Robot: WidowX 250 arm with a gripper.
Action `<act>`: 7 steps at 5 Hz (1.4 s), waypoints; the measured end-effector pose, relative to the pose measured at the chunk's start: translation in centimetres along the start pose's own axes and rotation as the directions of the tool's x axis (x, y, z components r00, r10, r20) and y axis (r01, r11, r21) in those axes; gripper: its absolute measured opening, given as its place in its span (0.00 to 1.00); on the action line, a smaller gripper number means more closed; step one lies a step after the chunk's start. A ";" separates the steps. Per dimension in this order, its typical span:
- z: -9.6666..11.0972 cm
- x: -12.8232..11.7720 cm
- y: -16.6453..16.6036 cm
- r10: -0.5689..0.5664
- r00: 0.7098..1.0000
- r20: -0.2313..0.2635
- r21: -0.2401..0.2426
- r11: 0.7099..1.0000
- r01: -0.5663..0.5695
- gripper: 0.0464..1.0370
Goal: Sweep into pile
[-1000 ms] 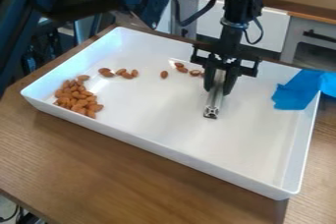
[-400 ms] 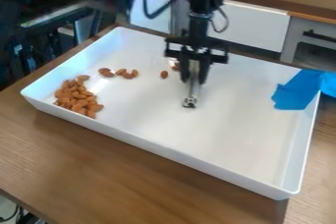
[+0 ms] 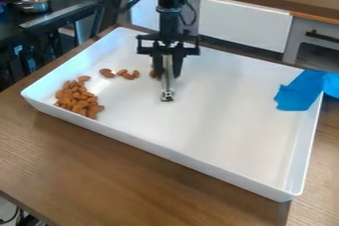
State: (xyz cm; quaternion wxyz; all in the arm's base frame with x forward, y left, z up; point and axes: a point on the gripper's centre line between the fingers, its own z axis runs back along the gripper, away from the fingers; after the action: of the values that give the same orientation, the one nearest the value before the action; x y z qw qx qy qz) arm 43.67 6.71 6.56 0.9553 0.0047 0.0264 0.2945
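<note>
Pincer (image 3: 167, 72) pinching metal bar (image 3: 167, 90) | inside white tray (image 3: 198, 159) | almond pile (image 3: 78, 100) near corner | loose almonds (image 3: 106, 73) between pile and bar

An almond (image 3: 153, 74) partly behind the pincer (image 3: 167, 75) (blue tape (image 3: 299, 92) cropped at right)

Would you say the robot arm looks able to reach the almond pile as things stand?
Probably yes: between the metal bar in its jaws and the pile, the tray floor looks open.

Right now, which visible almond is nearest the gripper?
The partly hidden almond right beside the gripper, on its image-left side. The loose cluster lies farther image-left, and the main pile farther still.
</note>
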 end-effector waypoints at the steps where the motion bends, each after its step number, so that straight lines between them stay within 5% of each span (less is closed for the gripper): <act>1: 0.3 0.7 1.0 0.197 0.980 -0.021 -0.038 0.980 -0.198 0.32; 3: 0.2 2.7 1.2 0.589 0.799 -0.121 -0.133 0.788 -0.601 0.32; 5: -0.3 2.7 2.0 0.713 0.669 -0.212 -0.179 0.644 -0.743 0.32; 7: -0.5 -0.2 5.2 0.717 0.662 -0.219 -0.172 0.639 -0.750 0.32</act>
State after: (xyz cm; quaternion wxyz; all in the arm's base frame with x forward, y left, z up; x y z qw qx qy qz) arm 40.57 10.85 6.19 0.7418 -0.1233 0.0477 0.6574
